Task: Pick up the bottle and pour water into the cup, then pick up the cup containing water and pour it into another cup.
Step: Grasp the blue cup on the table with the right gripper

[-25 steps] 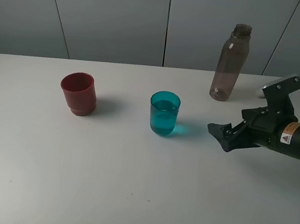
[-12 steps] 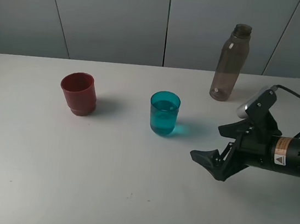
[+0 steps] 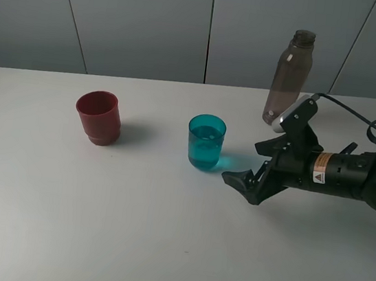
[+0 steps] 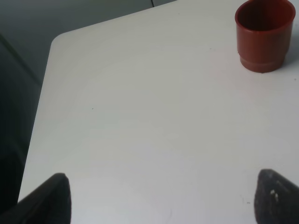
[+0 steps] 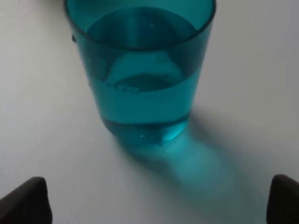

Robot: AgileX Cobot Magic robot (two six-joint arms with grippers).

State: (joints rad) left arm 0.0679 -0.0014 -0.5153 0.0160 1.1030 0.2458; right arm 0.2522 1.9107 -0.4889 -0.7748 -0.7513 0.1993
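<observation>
The teal cup [image 3: 206,143] stands upright at mid-table with water in it. The dark red cup [image 3: 99,116] stands to its left, and the smoky bottle [image 3: 290,78] stands upright at the back right, uncapped. My right gripper [image 3: 242,163] is open just right of the teal cup, low over the table and not touching it. In the right wrist view the teal cup [image 5: 140,70] fills the space ahead of the open right gripper [image 5: 154,200]. In the left wrist view my left gripper [image 4: 163,200] is open and holds nothing, with the red cup [image 4: 265,35] far ahead.
Everything rests on a white table [image 3: 160,248] with a grey panelled wall behind. The table's rounded left corner [image 4: 56,39] shows in the left wrist view. A black cable [image 3: 358,114] loops above the right arm near the bottle.
The right arm has swung left from beside the bottle toward the teal cup, its jaws staying open. Cups and bottle have not moved.
</observation>
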